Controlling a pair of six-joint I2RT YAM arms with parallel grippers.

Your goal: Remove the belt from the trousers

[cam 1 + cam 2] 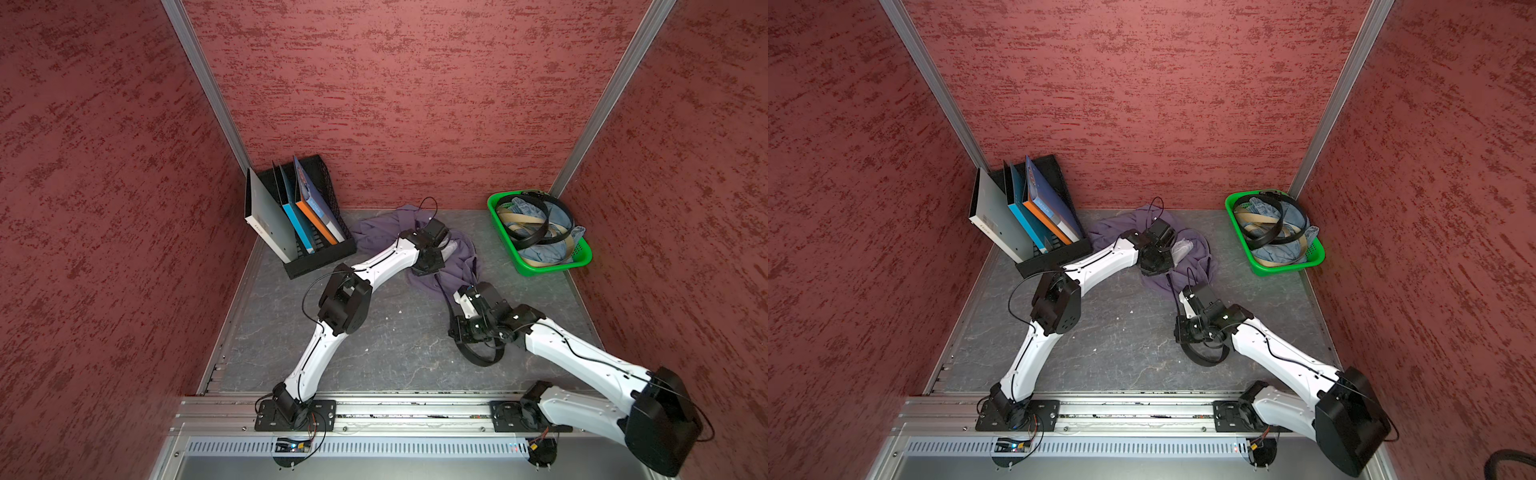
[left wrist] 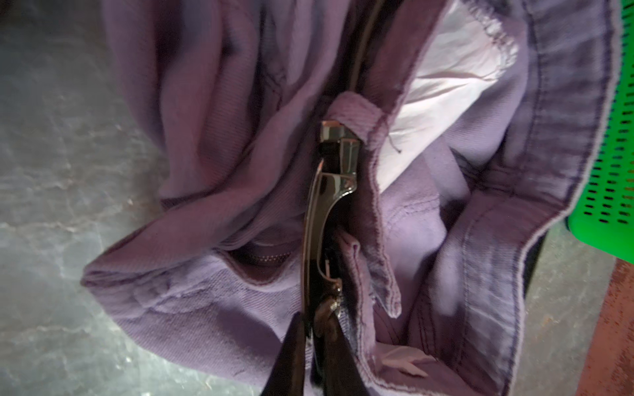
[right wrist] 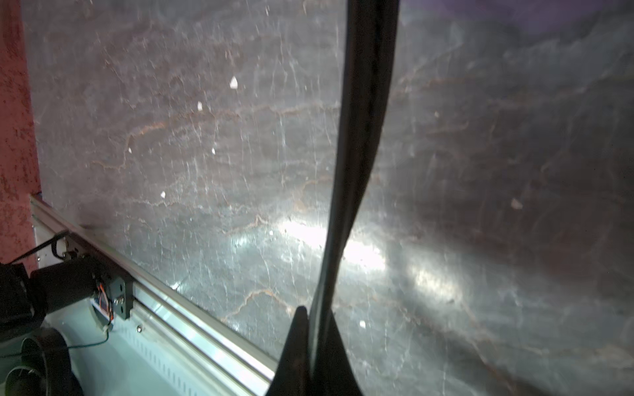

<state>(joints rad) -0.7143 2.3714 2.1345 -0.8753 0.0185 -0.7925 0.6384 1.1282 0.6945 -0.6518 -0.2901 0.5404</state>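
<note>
Drawing the belt [image 3: 363, 137] steadily toward the surface's front edge, clamped in the right gripper [image 3: 314, 315]; holding the buckle [image 2: 319, 212], pinched in the left gripper [image 2: 314, 329], at the trousers' waist.

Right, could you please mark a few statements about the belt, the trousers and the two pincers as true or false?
1. The right pincer is shut on the black strap of the belt. True.
2. The green basket holds nothing. False: the green basket holds light-blue denim with tan belts and black belts.
3. The left pincer is shut on the buckle, over the trousers. True.
4. The belt lies wholly clear of the trousers. False: its strap passes under a belt loop next to the buckle.
5. The folders lie flat. False: the folders stand leaning in a black rack.
</note>
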